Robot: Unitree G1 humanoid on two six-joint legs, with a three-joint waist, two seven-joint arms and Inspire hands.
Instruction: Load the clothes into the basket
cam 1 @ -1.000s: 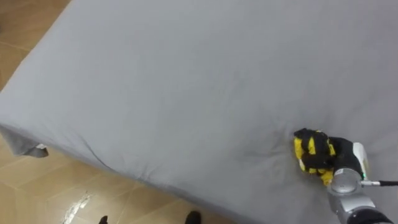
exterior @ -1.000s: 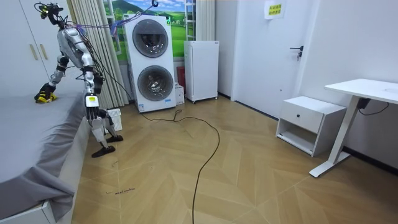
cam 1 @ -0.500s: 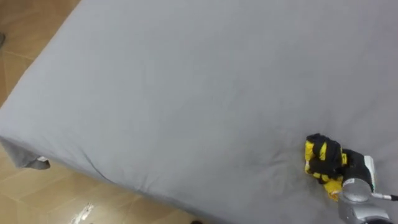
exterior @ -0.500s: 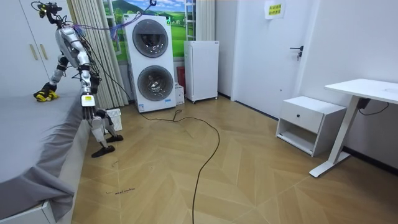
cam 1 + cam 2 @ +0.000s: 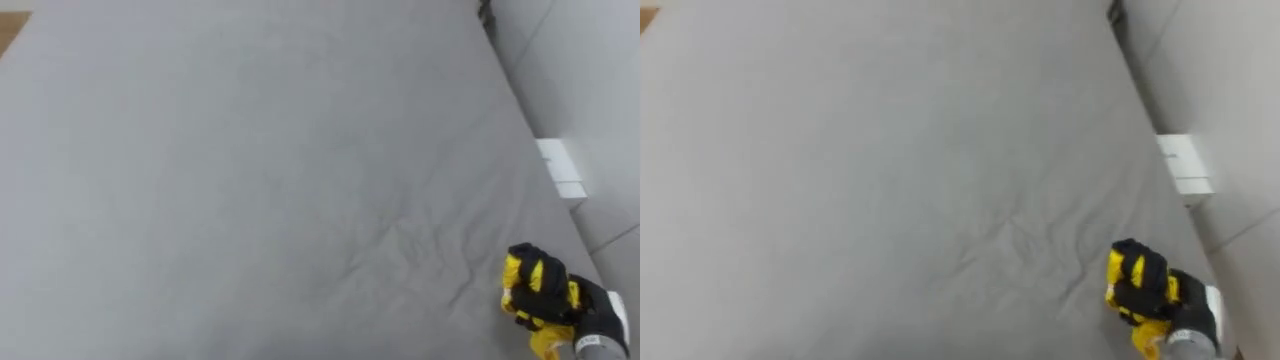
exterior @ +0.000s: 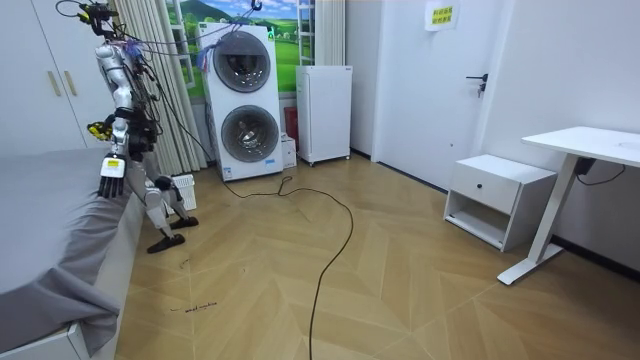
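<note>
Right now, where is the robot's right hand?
In the left eye view the right hand is at the lower right, over the grey bed sheet, close to the sheet's right edge.

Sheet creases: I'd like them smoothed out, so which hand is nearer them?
Right. The right hand is over the bed, just right of the creases; the left hand hangs at the robot's side by the bed's edge.

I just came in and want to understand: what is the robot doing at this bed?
The robot stands beside the grey bed, near the stacked washing machines. Its right hand is above the bed with fingers curled, holding nothing. Its left hand hangs at the bed's edge.
</note>
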